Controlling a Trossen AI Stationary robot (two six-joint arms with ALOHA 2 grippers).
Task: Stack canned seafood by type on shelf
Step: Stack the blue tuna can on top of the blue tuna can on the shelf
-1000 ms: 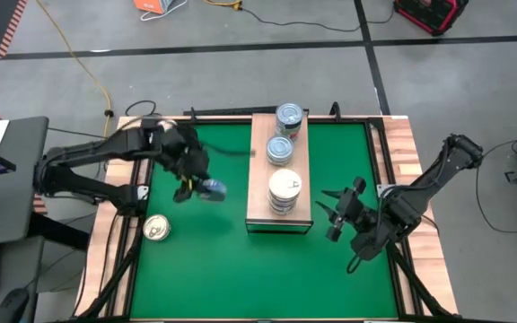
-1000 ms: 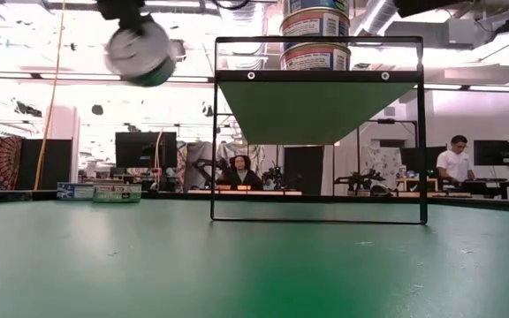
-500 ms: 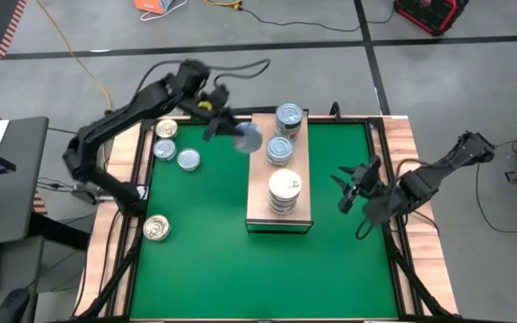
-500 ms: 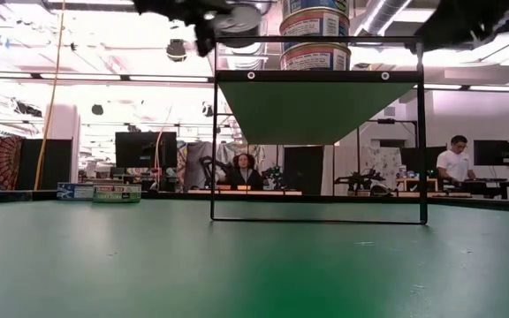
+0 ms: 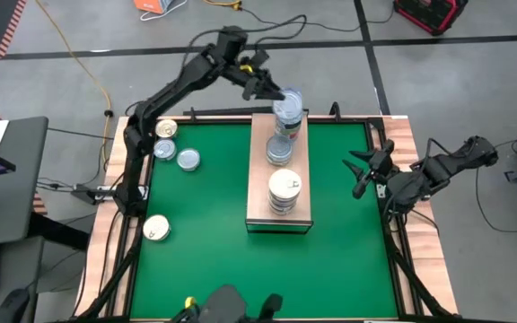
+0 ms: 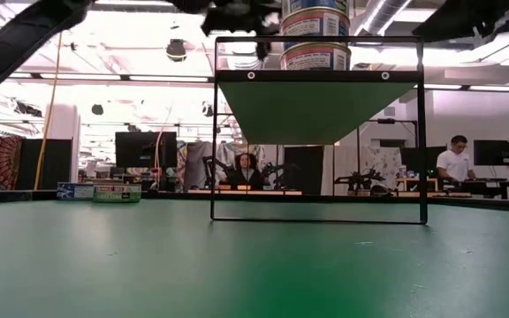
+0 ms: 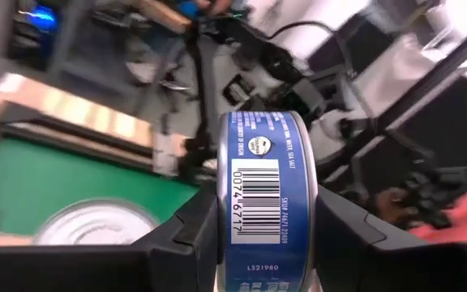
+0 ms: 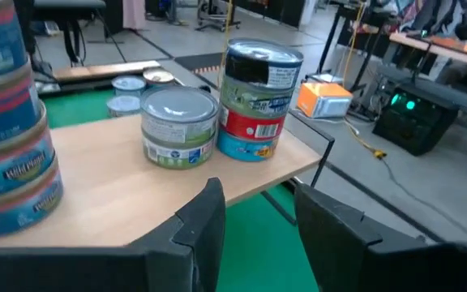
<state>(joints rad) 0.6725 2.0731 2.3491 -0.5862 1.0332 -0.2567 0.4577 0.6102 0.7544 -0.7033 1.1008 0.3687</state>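
My left gripper [image 5: 278,93] reaches over the table's far edge, shut on a blue tin of canned seafood [image 7: 267,186]. The tin hangs over the far stack [image 5: 287,124] on the light-wood shelf [image 5: 260,184]. A silver-topped tin [image 5: 279,150] stands on the middle of the shelf, and a white-topped stack [image 5: 284,191] at its near end. Several loose tins [image 5: 188,160] lie on the green mat to the left. My right gripper [image 5: 363,170] is open by the table's right edge and holds nothing. My left gripper pinches the blue tin between its two fingers [image 7: 189,235], one on each flat end [image 7: 225,219]. The tin stands on edge in the hold, its barcoded side wall toward the wrist. The fingers come nearly level from the table's far left. Whether the tin touches the stack below, I cannot tell.
A gold-topped tin [image 5: 157,228] lies on the mat near the left edge. A black frame [image 6: 316,128] carries the shelf above the mat. A dark object [image 5: 232,303] shows at the table's near edge. People sit in the room beyond the table.
My left gripper has carried the blue tin up from over the mat left of the shelf, toward the far edge and right, to over the shelf's far stack, rolling its wrist. My right gripper has drawn back toward the table's right edge, still open.
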